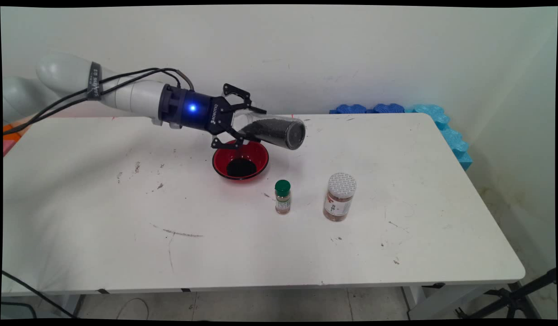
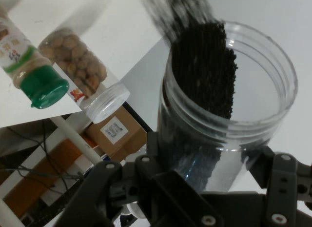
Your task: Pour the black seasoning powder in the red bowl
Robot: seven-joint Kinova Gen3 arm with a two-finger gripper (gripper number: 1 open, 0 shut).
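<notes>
My gripper [image 1: 248, 124] [image 2: 209, 163] is shut on a clear plastic jar [image 1: 276, 131] [image 2: 273, 90] partly filled with small black grains. The jar lies almost level, tipped slightly down to the right, above the far right rim of a red bowl [image 1: 261, 156]. A dark pile of black grains [image 1: 241, 167] lies in the bowl's bottom. In front of the bowl, to its right, stand a small spice bottle with a green lid [image 1: 282, 197] [image 2: 34, 66] and a larger jar of brown pieces with a white lid [image 1: 339, 197] [image 2: 83, 71].
Blue foam pieces [image 1: 396, 108] line the table's back right corner and its right side. Black cables [image 1: 125, 79] hang along the arm. Black stand legs [image 1: 514, 299] sit on the floor at the lower right. Cardboard boxes [image 2: 117, 132] show past the table in the hand view.
</notes>
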